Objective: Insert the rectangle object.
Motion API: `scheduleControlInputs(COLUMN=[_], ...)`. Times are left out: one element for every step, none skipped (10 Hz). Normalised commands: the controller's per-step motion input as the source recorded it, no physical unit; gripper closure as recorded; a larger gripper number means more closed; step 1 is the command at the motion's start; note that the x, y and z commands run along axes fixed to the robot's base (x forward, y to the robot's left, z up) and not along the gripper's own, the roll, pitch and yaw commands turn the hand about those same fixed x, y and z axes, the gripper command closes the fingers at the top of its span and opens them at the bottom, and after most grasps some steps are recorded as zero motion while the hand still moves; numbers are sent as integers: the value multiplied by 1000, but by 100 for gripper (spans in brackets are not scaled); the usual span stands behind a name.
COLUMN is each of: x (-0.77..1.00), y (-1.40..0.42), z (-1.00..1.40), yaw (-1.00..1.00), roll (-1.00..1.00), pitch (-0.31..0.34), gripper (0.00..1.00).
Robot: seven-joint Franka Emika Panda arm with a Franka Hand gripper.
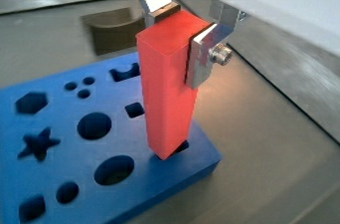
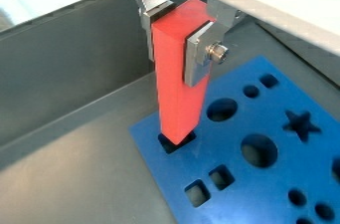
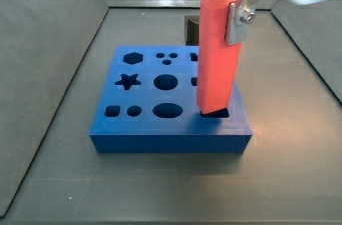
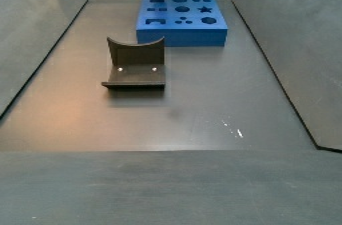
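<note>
Clamped between our gripper's (image 1: 180,31) 2 silver fingers (image 1: 202,54), the rectangle object (image 1: 169,89) stands upright, its lower end just above a corner slot of the blue block (image 1: 60,143).

Matt red bar (image 1: 167,89), silver metal hand (image 1: 176,31) above block, dull grey floor (image 4: 187,109).

I'm seeing the gripper (image 1: 174,31) above the blue block (image 1: 60,138), its silver fingers (image 1: 202,51) showing dark pads. They're clamping the red-pink rectangle object (image 1: 169,89), glowing more orange-red in a side view (image 3: 217,59). The block's shaped holes are reading dark. The dark grey curved piece (image 4: 134,65) is sitting on the grey floor (image 4: 201,109).
</note>
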Motion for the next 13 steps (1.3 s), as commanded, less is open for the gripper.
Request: scheduleControlInputs(x=[0,-9,0,280,0,-20,11,177,260,323,300,0,0], y=[0,0,0,-306,0,46,0,0,0,0,0,0,0], z=[-154,-140,-100,-86,0,0,-174,-217,-154,-177,-137,-14,-100], yaw=[-980,-994,-926,-223,0,0,86,180,109,66,29,0,0], roll=[179,170,160,97,10,-26,11,29,24,7,0,-20,-54], pitch=[4,0,17,51,-3,-50,-11,0,14,30,33,0,-21], gripper=[100,100,100,100,100,100,100,100,100,100,100,100,100])
